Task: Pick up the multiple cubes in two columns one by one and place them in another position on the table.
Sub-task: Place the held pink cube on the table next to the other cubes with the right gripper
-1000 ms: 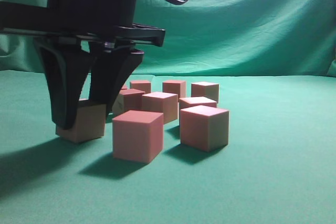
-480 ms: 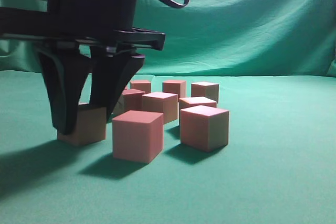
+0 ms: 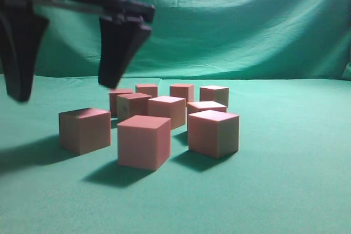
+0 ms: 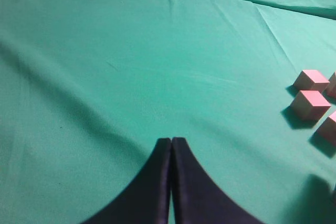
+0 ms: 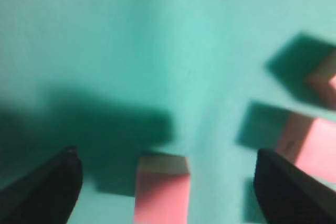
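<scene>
Several pink-topped cubes stand in a cluster on the green table point(image 3: 285, 179). One cube point(image 3: 85, 130) sits apart at the left on the cloth. My right gripper point(image 3: 64, 92) hangs open above it, its fingers spread wide to either side and clear of it. In the right wrist view that cube point(image 5: 161, 190) lies free between the two dark fingertips of the right gripper point(image 5: 166, 153). My left gripper point(image 4: 171, 141) is shut with nothing in it, over bare cloth. A few cubes point(image 4: 311, 103) show at the right edge of the left wrist view.
Close to the freed cube stand two front cubes point(image 3: 143, 141) point(image 3: 214, 132), with more point(image 3: 167, 109) packed behind them. Other cubes point(image 5: 310, 148) lie right of the right gripper. A draped green backdrop point(image 3: 247, 26) closes the far side.
The right gripper was shut on the left cube resting on the cloth. It has opened wide and lifted, leaving the cube standing alone on the table.
</scene>
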Robot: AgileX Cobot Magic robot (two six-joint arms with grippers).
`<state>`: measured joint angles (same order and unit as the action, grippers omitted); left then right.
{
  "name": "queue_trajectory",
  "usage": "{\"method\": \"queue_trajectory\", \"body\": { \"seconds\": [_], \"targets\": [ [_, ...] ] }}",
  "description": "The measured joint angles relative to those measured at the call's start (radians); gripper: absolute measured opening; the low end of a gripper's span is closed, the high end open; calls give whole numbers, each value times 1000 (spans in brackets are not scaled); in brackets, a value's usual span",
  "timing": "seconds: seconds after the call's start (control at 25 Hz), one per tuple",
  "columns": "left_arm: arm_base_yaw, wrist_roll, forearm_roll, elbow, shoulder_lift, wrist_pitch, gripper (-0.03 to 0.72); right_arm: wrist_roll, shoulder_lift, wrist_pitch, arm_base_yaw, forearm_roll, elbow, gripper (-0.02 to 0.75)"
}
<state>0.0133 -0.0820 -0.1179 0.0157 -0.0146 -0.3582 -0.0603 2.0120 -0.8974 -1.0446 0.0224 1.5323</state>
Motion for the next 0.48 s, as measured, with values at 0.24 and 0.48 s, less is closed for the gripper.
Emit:
{"method": "queue_trajectory", "body": {
  "seconds": [0.24, 0.48],
  "targets": [
    [0, 0, 0, 0, 0, 0, 0, -3, 0, -171, 0, -29, 242, 567],
    [0, 0, 0, 0, 0, 0, 0, 12, 0, -337, 0, -31, 554, 240]
  ]
}}
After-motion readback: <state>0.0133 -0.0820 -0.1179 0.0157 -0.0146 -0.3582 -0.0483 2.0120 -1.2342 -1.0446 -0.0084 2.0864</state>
